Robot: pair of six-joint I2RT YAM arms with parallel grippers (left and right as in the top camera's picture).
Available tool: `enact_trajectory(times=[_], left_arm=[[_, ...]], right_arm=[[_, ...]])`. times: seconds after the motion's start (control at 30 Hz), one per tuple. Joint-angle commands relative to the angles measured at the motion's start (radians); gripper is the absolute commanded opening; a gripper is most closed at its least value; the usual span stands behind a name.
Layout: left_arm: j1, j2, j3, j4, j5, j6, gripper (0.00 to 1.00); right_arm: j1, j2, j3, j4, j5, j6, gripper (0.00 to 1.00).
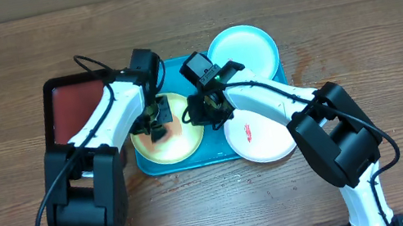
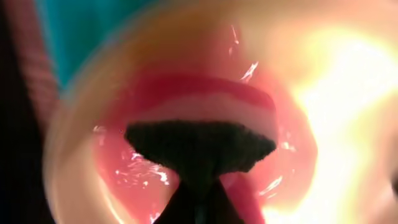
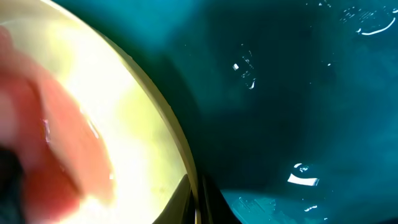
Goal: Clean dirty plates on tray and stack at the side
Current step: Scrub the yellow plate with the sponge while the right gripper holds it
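The yellow-green plate (image 1: 178, 144) lies at the left of the turquoise tray (image 1: 178, 75). My left gripper (image 1: 155, 125) is shut on a dark sponge (image 2: 199, 146) and presses it onto the plate's red smear (image 2: 205, 93). My right gripper (image 1: 200, 113) is shut on that plate's right rim (image 3: 186, 162), with the tray floor (image 3: 298, 93) beside it. The pale cyan plate (image 1: 243, 51) sits at the tray's far right corner. The white plate (image 1: 264, 135), with a red smear (image 1: 248, 131), overlaps the tray's near right corner.
A black tray with a red inside (image 1: 71, 107) stands left of the turquoise tray, right against my left arm. Bare wooden table (image 1: 387, 30) lies all around.
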Motion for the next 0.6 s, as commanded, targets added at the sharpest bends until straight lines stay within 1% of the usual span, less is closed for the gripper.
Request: enact_trajectory(times=[0.0,0.07,0.1,0.17,0.23,0.27,0.33,0.43,0.5,0.57], left_arm=[[0.010,0.009,-0.003,-0.076,0.346,0.238,0.04],[0.010,0.009,-0.003,-0.113,0.460,0.346,0.04],[0.010,0.009,-0.003,-0.128,0.494,0.385,0.04],[0.010,0.009,-0.003,-0.138,0.514,0.425,0.04],[0.011,0.009,-0.003,-0.119,0.486,0.427,0.04],[0.012,0.009,-0.003,-0.102,0.461,0.417,0.04],[0.012,0.009,-0.003,-0.054,0.364,0.361,0.04],[0.012,0.009,-0.003,0.034,0.161,0.265,0.04],[0.012,0.009,-0.003,0.099,0.062,0.240,0.04],[0.012,0.009,-0.003,0.153,0.010,0.239,0.04]], right_arm=[[0.014,0.028,-0.034,-0.002,0.008,0.005,0.04],[0.014,0.028,-0.034,0.001,0.008,0.005,0.04],[0.014,0.028,-0.034,0.002,0.007,0.005,0.04],[0.014,0.028,-0.034,0.002,0.007,0.005,0.04],[0.014,0.028,-0.034,0.002,0.007,0.005,0.04],[0.014,0.028,-0.034,0.002,0.007,0.005,0.04],[0.014,0.028,-0.034,0.001,0.007,0.005,0.04],[0.014,0.028,-0.034,0.001,0.007,0.005,0.04],[0.014,0.028,-0.034,0.001,0.007,0.005,0.04],[0.014,0.028,-0.034,0.001,0.007,0.005,0.05]])
